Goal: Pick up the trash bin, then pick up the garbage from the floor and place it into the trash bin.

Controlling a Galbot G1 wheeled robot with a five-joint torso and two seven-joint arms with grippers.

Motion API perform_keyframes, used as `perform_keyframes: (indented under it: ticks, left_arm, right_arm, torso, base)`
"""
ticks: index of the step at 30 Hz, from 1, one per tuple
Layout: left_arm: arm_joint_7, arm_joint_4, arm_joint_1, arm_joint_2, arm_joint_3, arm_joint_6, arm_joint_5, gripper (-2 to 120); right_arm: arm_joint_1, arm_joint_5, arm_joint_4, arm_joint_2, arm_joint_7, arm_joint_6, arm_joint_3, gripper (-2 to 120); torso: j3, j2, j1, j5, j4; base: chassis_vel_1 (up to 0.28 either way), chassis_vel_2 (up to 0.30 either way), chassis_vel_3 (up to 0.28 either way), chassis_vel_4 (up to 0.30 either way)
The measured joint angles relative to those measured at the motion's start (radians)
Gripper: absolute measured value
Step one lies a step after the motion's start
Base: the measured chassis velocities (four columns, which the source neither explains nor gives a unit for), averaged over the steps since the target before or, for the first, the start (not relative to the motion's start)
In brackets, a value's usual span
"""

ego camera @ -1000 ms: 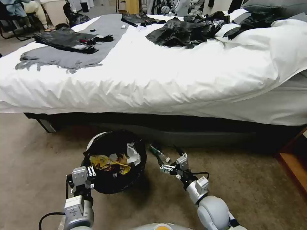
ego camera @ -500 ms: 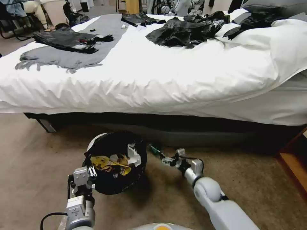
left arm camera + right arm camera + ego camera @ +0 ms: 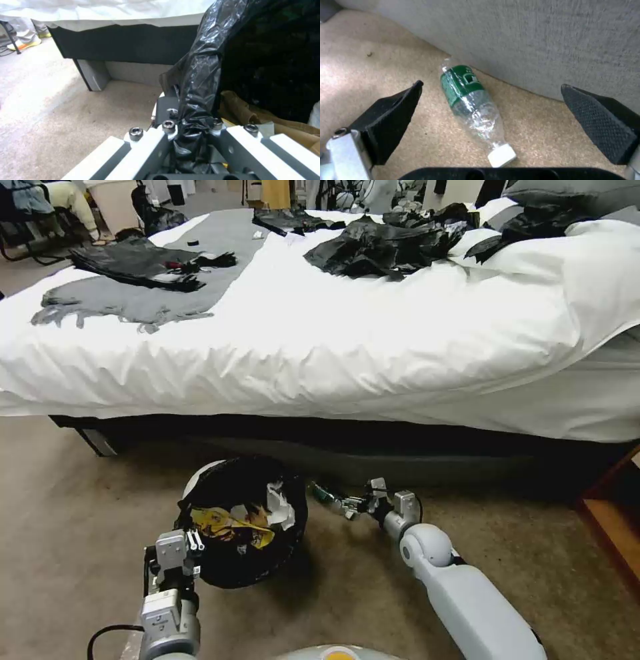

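Observation:
The trash bin (image 3: 200, 479) is white with a black bag liner over its rim (image 3: 200, 75). It holds a yellow wrapper (image 3: 227, 523), white paper (image 3: 277, 507) and brown cardboard (image 3: 246, 113). My left gripper (image 3: 181, 543) is shut on the near rim and liner. On the carpet by the bed base lies garbage, a clear crushed bottle (image 3: 470, 105) with a green label and white cap, seen small in the head view as the bottle (image 3: 328, 496). My right gripper (image 3: 352, 505) is open just over it, one finger on each side, not touching.
A bed with white sheets (image 3: 320, 333) fills the space ahead, dark bags and a grey throw on top. Its grey base (image 3: 553, 37) runs right behind the bottle. A wooden piece of furniture (image 3: 613, 513) stands at the right. Open carpet (image 3: 80, 513) lies to the left.
My right arm has reached forward and lowered, bringing its open gripper over the bottle by the bed base. The left gripper and bin have stayed put.

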Motion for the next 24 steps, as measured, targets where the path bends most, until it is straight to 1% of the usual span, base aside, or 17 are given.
perform_keyframes:
  ticks: [4, 6, 11, 18, 22, 24]
  left_arm:
    - [0.000, 0.000, 0.001, 0.000, 0.000, 0.000, 0.002, 0]
    - [0.000, 0.000, 0.005, -0.002, 0.000, 0.000, 0.005, 0]
    - [0.000, 0.000, 0.012, -0.006, 0.000, -0.003, 0.010, 0]
    - [-0.001, 0.000, 0.024, -0.018, 0.001, -0.012, 0.026, 0]
    - [-0.002, 0.000, 0.024, -0.021, 0.002, -0.013, 0.032, 0]
    - [-0.002, 0.000, 0.024, -0.027, 0.002, -0.012, 0.040, 0]
  right_arm:
    - [0.021, -0.009, -0.034, 0.005, -0.004, -0.002, -0.010, 100]
    - [0.045, -0.019, -0.080, 0.012, -0.009, -0.006, -0.023, 100]
    - [0.069, -0.051, -0.139, 0.021, -0.020, -0.003, -0.047, 100]
    - [0.119, -0.117, -0.247, 0.041, -0.027, 0.031, -0.105, 100]
    - [0.136, -0.125, -0.275, 0.050, -0.028, 0.037, -0.115, 100]
    - [0.164, -0.134, -0.313, 0.057, -0.034, 0.044, -0.135, 100]
  torso:
    - [0.000, 0.000, 0.000, -0.0001, 0.0000]
    - [0.000, 0.000, 0.000, 0.0000, 0.0001]
    - [0.000, 0.000, 0.000, 0.0000, 0.0001]
    - [0.000, 0.000, 0.000, -0.0001, 0.0001]
    - [0.000, 0.000, 0.000, 0.0000, 0.0002]
    - [0.000, 0.000, 0.000, -0.0001, 0.0001]
  base:
    - [0.000, 0.000, 0.000, 0.000]
    - [0.000, 0.000, 0.000, 0.000]
    - [0.000, 0.000, 0.000, 0.000]
    - [0.000, 0.000, 0.000, 0.000]
    - [0.000, 0.000, 0.000, 0.000]
    - [0.000, 0.000, 0.000, 0.000]
